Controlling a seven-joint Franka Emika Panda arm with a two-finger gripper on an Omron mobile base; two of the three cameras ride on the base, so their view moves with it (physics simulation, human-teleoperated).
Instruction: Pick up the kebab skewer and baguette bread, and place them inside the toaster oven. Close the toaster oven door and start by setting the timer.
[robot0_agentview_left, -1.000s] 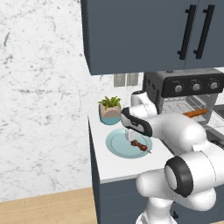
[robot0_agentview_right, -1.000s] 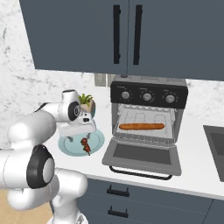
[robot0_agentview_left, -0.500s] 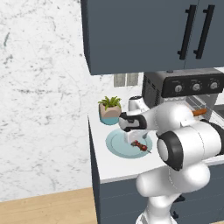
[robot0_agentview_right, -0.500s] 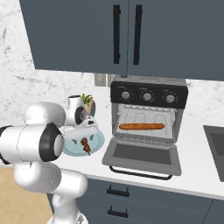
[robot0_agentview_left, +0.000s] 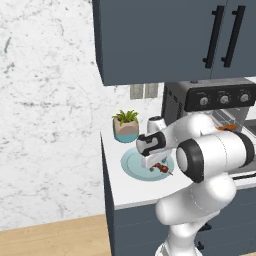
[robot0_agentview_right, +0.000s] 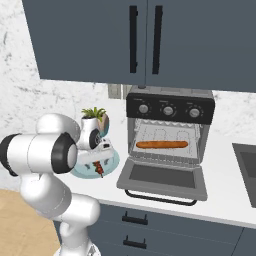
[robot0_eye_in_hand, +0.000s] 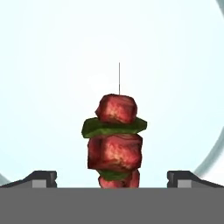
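The skewer (robot0_eye_in_hand: 114, 140) lies on the pale blue plate (robot0_agentview_right: 111, 161) left of the oven (robot0_agentview_right: 169, 142), between the fingertips (robot0_eye_in_hand: 41, 178) of the gripper (robot0_eye_in_hand: 112, 179), whose jaws stand spread wide and grasp nothing. The baguette (robot0_agentview_right: 162, 145) rests on the oven's rack behind the dropped door (robot0_agentview_right: 161, 178), and a potted plant (robot0_agentview_left: 125, 125) stands behind the plate.

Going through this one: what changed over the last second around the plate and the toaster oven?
The white arm swung left and lowered its open two-finger gripper over the dark red meat skewer on the pale blue round plate; nothing is gripped yet. The skewer stayed put, the slim orange-brown baguette stayed on the rack of the dark grey toaster oven, and its drop-down door stayed open.
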